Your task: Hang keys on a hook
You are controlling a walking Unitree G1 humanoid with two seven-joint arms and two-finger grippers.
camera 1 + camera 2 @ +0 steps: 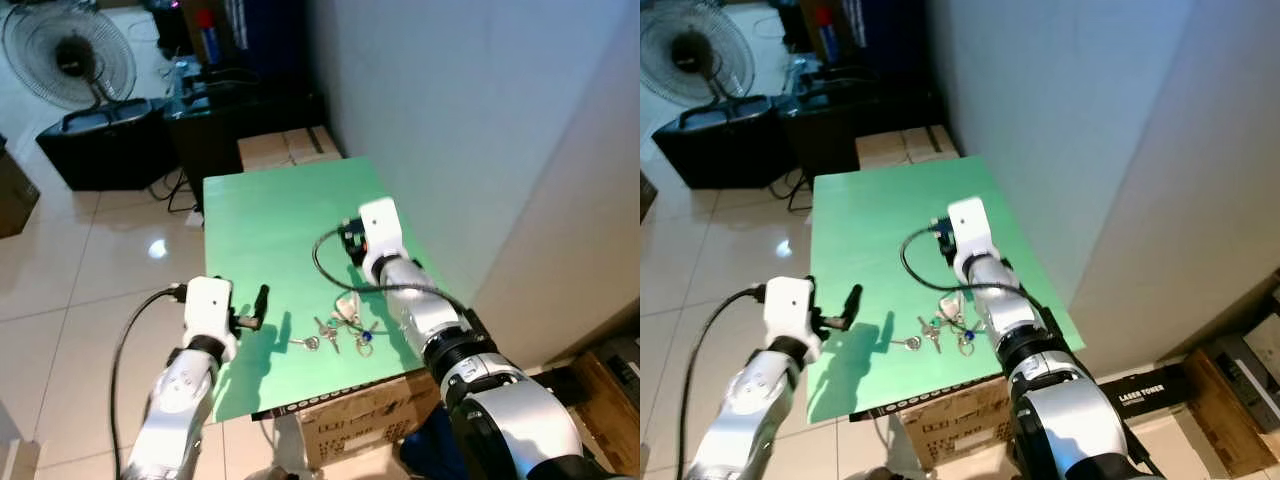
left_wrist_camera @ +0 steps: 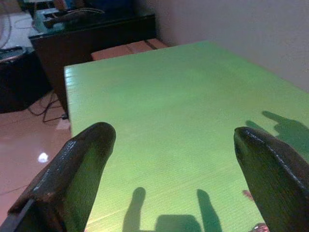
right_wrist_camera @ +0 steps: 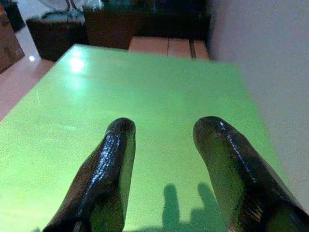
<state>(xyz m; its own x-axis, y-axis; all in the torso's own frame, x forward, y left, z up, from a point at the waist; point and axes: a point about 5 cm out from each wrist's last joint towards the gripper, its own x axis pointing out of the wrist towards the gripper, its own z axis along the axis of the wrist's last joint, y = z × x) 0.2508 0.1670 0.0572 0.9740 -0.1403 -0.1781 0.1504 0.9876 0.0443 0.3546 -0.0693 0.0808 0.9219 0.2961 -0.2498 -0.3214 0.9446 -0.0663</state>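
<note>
A bunch of silver keys (image 1: 336,325) on a ring with a small blue tag lies on the green table (image 1: 270,220), near its front edge. My right gripper (image 1: 349,241) hovers over the table just beyond the keys. It points toward the far edge and is open, with nothing between its fingers (image 3: 116,159). My left gripper (image 1: 255,308) is at the table's front left, a short way left of the keys. It is open wide, and bare green surface lies between its fingers (image 2: 82,164).
A plain wall (image 1: 480,120) runs along the table's right side. A cardboard box (image 1: 290,147) and dark furniture (image 1: 240,110) stand past the far edge. A black case (image 1: 100,140) and a fan (image 1: 70,55) stand on the tiled floor at the left. Another box (image 1: 360,420) sits under the front edge.
</note>
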